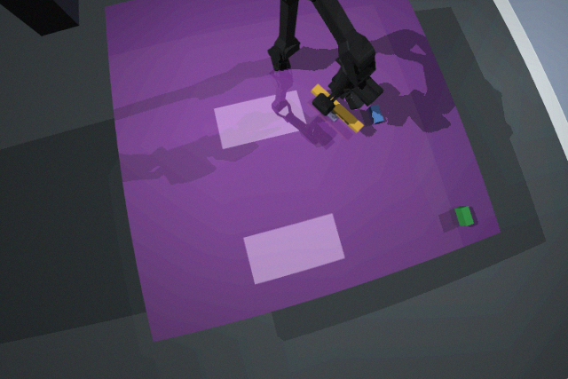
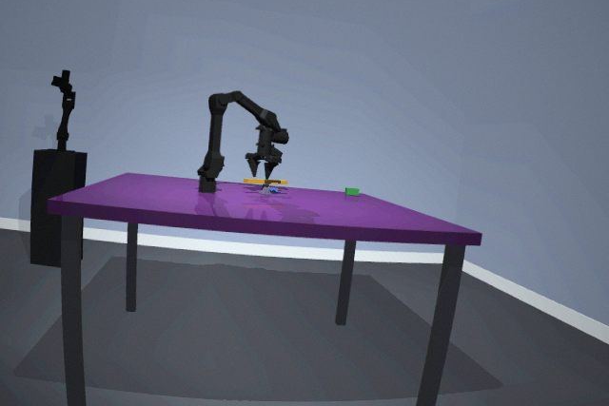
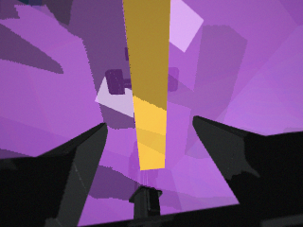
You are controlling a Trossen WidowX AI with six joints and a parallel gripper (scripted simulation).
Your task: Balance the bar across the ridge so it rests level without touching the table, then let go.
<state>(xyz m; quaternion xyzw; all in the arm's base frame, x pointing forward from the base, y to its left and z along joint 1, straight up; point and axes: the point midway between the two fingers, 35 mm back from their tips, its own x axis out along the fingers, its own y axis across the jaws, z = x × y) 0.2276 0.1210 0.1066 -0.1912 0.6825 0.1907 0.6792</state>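
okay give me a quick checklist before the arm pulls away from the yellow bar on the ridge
1. Hand open, fingers clear of both sides of the bar: ok.
2. Bar looks level in the exterior view: ok.
3. Bar ends off the table: ok.
4. Bar centred on the ridge: cannot tell, the ridge is mostly hidden.
5. Blue block apart from the bar: ok.
6. Green block far from the arm's path: ok.

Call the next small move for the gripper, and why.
Probably lift straight up. The gripper is open, fingers clear of the bar, which looks level on the ridge, above the table. A vertical retreat avoids nudging it.
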